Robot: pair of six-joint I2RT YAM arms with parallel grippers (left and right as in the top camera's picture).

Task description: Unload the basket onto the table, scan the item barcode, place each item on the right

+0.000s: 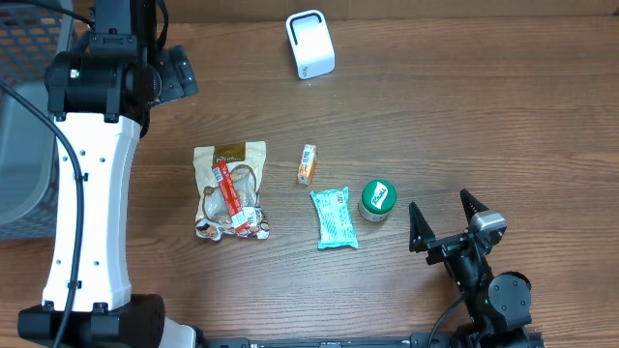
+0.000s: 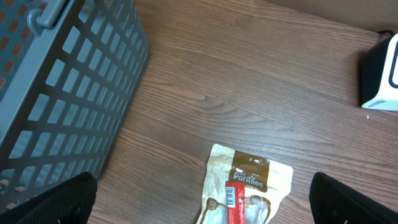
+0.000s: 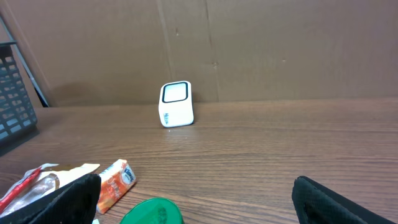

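green jar (image 1: 377,199) near right tool (image 1: 439,201), jaws wide

Left wrist over the table (image 2: 261,81)
A snack bag (image 2: 245,186) lies low between the spread fingertips (image 2: 56,202) of my left end effector (image 2: 202,208); grey basket (image 2: 56,93) left, white scanner (image 2: 382,78) at the right edge.

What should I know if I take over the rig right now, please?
Left gripper: open, empty, by the basket.
Right gripper: open, empty, beside the green-lidded jar.
Scanner stands at the back of the table; snack bag, orange packet and teal pouch lie mid-table.
Done: nothing gripped.
Left: pick an item, show its barcode to the scanner.
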